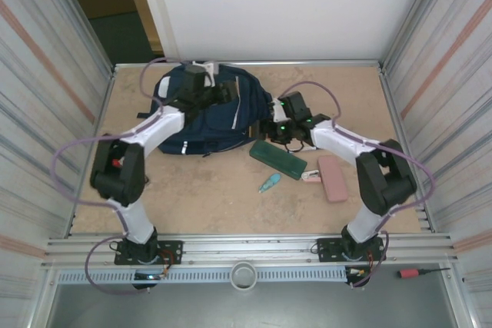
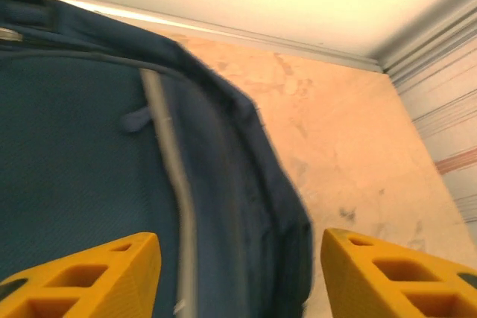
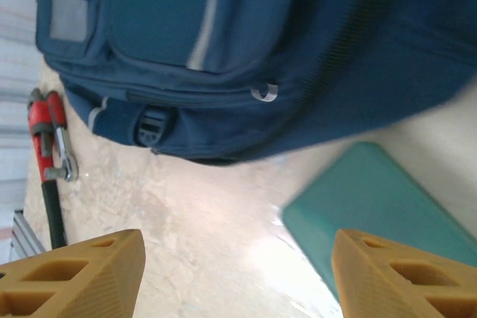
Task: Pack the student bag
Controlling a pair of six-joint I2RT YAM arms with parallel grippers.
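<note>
Yellow fingers of the left gripper stand well apart with nothing between them, hanging directly over the student bag. The fabric and a grey strip run under the near finger. The right gripper is also spread wide and empty, low over bare table just off the bag's right flank, with the green pencil case beside its right finger. From above, the student bag lies flat at the far side of the table, left of centre, front pocket up; its long axis seems to run roughly across the table. So the left arm is the nearer one — already above the bag — while the right sits between the bag and the loose items. Counted: one bag, one green pencil case, one pink case, one small teal pen-like thing, and one small pale item too small to name. The bag looks zipped shut, so opening it likely comes first.
</note>
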